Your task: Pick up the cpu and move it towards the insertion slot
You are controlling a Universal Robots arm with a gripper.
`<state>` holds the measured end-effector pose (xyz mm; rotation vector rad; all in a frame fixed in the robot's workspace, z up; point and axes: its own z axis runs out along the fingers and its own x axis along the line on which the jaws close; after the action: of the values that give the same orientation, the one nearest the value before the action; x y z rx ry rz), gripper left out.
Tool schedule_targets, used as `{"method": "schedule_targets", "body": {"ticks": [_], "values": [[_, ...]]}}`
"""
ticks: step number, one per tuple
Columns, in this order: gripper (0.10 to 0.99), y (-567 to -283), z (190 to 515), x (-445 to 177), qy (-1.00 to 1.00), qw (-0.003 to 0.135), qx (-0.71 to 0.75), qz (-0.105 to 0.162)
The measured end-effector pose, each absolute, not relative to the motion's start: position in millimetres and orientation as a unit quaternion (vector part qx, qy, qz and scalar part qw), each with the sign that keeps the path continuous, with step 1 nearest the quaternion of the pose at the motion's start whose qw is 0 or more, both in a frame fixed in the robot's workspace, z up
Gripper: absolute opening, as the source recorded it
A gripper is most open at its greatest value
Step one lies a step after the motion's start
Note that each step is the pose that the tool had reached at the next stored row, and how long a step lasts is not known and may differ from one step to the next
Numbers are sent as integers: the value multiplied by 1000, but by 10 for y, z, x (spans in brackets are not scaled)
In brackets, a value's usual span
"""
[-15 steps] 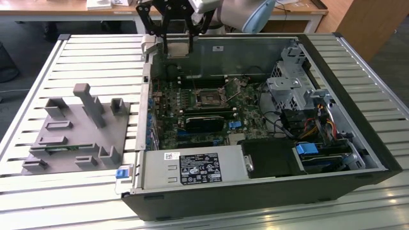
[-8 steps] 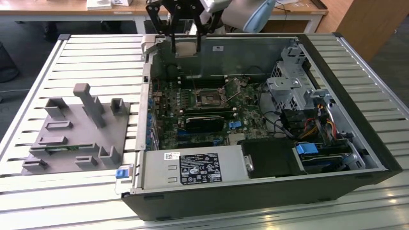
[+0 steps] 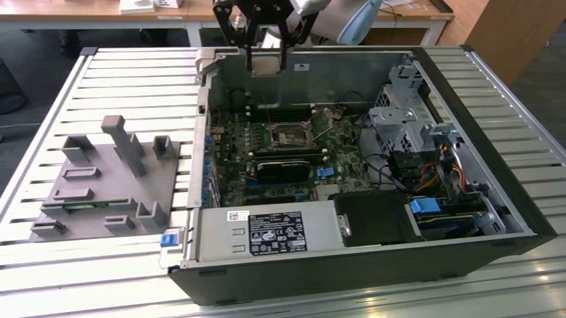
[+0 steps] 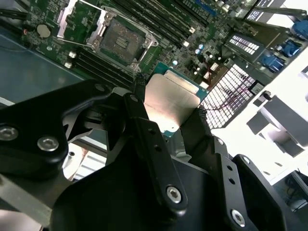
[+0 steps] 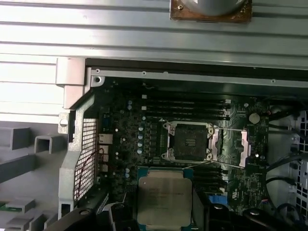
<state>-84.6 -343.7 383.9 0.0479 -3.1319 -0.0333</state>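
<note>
The gripper (image 4: 168, 113) clamps the cpu (image 4: 171, 101) between its fingers (image 4: 137, 96); the insertion slot (image 4: 118, 43) lies beyond their tips.

The gripper (image 4: 168, 120) is all matte black metal, chunky linkage style, with flat bars hinged together and angular edges everywhere. In the second wrist view the fingers (image 4: 149, 144) are long black bars, each studded with shiny silver socket-head screws, and a couple more screws sit on the rounded black housing (image 4: 33, 139) beside them. From the exterior view the gripper (image 3: 265, 50) looks like an open black frame with gaps you can see through, and the arm (image 3: 340, 20) behind it is smooth and rounded, pale blue and light grey.
</note>
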Motion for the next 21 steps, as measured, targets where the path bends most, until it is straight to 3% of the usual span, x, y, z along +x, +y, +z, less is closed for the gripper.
{"method": "schedule_targets", "body": {"ticks": [21], "values": [[541,-3228,3834,-601,-1000,4,15,-11]]}}
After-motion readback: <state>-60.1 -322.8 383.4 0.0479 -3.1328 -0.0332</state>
